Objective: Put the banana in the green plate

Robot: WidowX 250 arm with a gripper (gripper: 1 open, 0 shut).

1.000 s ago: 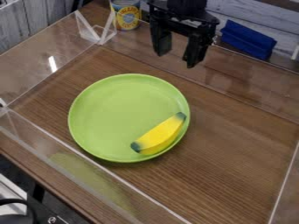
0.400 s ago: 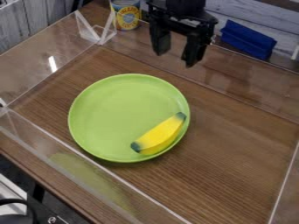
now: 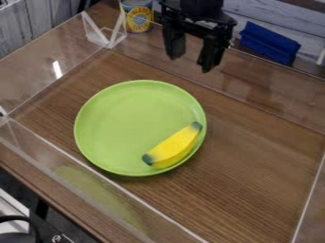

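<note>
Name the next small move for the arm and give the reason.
Probably none beyond holding clear or retracting: the banana already lies inside the green plate, by its right rim, and the end effector hangs open and empty above the far side of the table.

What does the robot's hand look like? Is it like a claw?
A bit like one. The gripper is all black, with a chunky boxy body on top and long, straight fingers hanging from it like prongs. The fingers look flat and narrow, without any curve. No cables or markings can be made out on it; the picture is too small for finer details.
</note>
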